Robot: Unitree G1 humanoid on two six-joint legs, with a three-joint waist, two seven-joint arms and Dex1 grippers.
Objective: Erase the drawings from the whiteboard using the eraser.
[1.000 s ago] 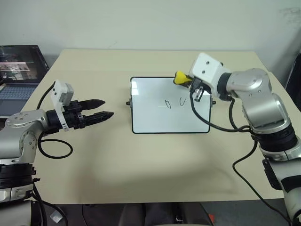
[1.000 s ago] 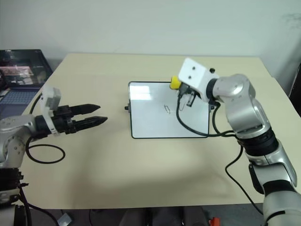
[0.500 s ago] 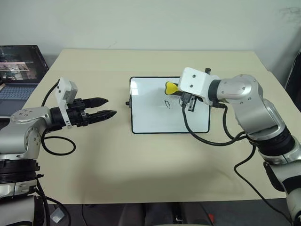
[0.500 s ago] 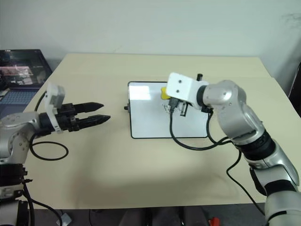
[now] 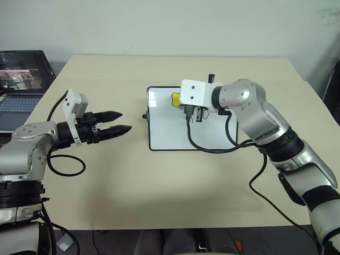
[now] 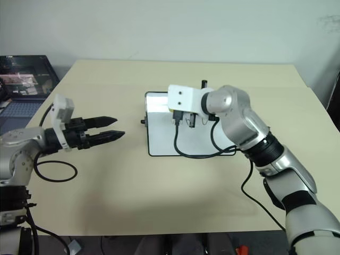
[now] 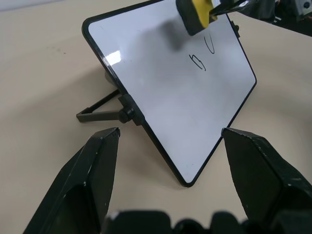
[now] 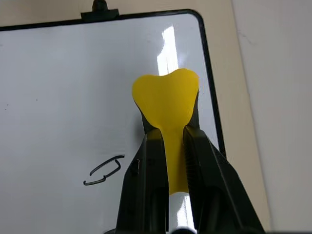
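Item: eraser [image 8: 165,105], clamped in my right tool [image 8: 168,146], swept leftward across the whiteboard [image 5: 164,135] on the counter [image 5: 159,186]; two drawings [image 7: 202,53] remain. Left tool [image 5: 119,121] wide, idle.

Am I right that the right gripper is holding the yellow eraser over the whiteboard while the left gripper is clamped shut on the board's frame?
Not quite. The right gripper does hold the eraser over the whiteboard, but the left gripper is open and holds nothing, away from the board. The left wrist view shows its fingers spread with the board's frame beyond them.
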